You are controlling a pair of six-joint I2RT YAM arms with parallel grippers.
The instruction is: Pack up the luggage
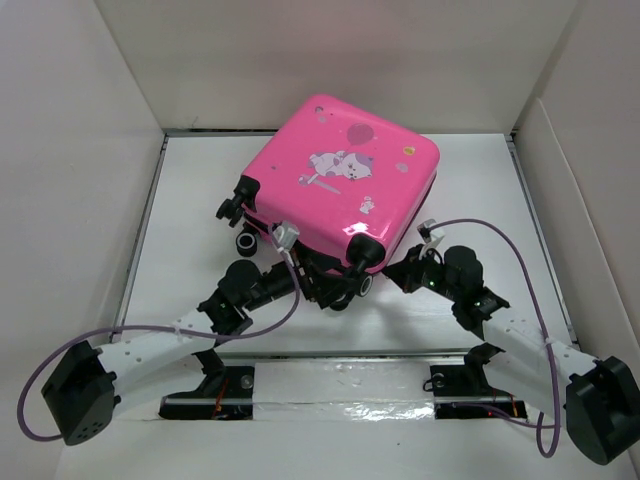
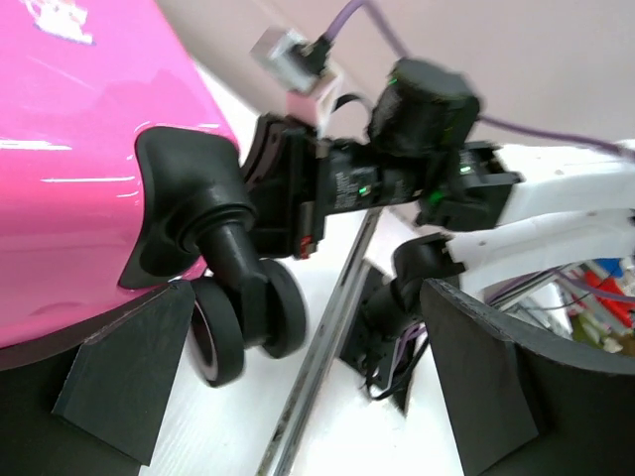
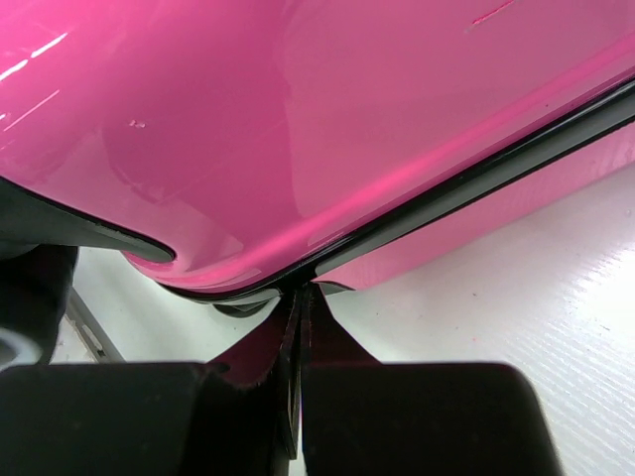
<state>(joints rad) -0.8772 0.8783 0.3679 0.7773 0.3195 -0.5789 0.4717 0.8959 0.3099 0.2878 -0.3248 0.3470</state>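
Expect a stiff, slippery shell on bright pink hard-shell suitcase (image 1: 350, 180) lying flat on white table (image 1: 195, 200); take by black seam (image 3: 446, 193). Left gripper (image 2: 308, 372) spread wide, empty, beside its black wheel (image 2: 243, 327); right gripper (image 3: 301, 297) pinched shut at that seam

A flat white matte tabletop (image 1: 190, 200) is lying across the middle of the overhead view. Tall plain white panel walls (image 1: 70, 130) are enclosing it at the left, back and right. A glossy white strip (image 1: 340, 385) is running along its near edge, catching reflections.
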